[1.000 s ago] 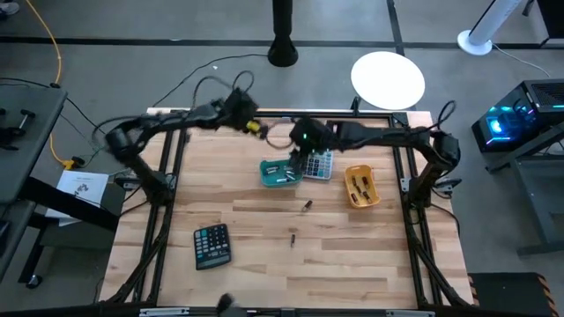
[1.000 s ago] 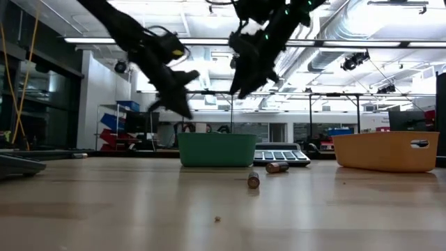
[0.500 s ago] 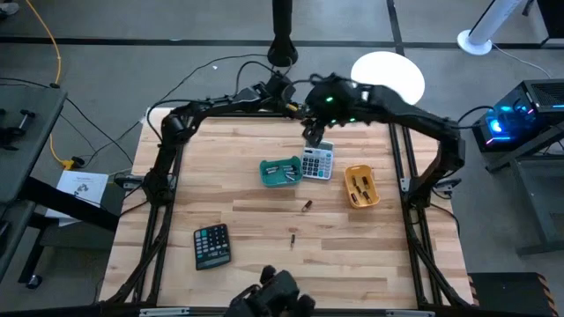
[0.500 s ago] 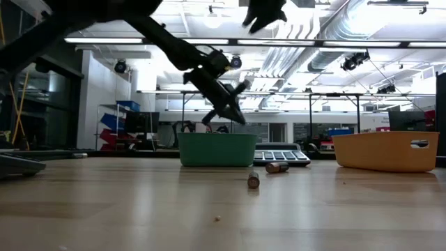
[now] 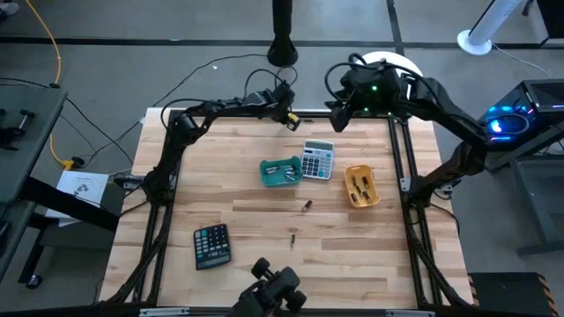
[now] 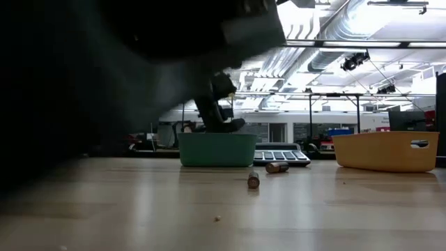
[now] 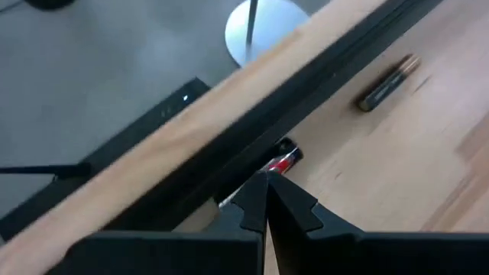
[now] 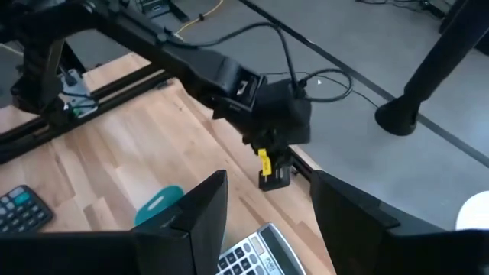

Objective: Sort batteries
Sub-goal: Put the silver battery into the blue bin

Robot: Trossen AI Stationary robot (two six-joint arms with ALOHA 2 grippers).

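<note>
- The left end effector (image 5: 289, 121) is held at the far edge of the worktop (image 5: 256, 246), its fingers (image 7: 263, 208) pressed together with nothing between them.
- The right end effector (image 5: 336, 122) is raised near the far edge, beyond the grey calculator (image 5: 317, 161); its fingers (image 8: 200, 210) are spread apart and empty.
- Both arms are stretched along the far side, apparently pulled clear of the trays.
- Several batteries are seen already lying in the teal tray (image 5: 268, 177) and the yellow tray (image 5: 369, 198), sorted by kind, it is judged.
- Two loose batteries (image 5: 307, 206) are left on the bare worktop, well apart from both end effectors, still to be picked.
- A dark calculator (image 5: 211, 245) lies nearer the front.
</note>
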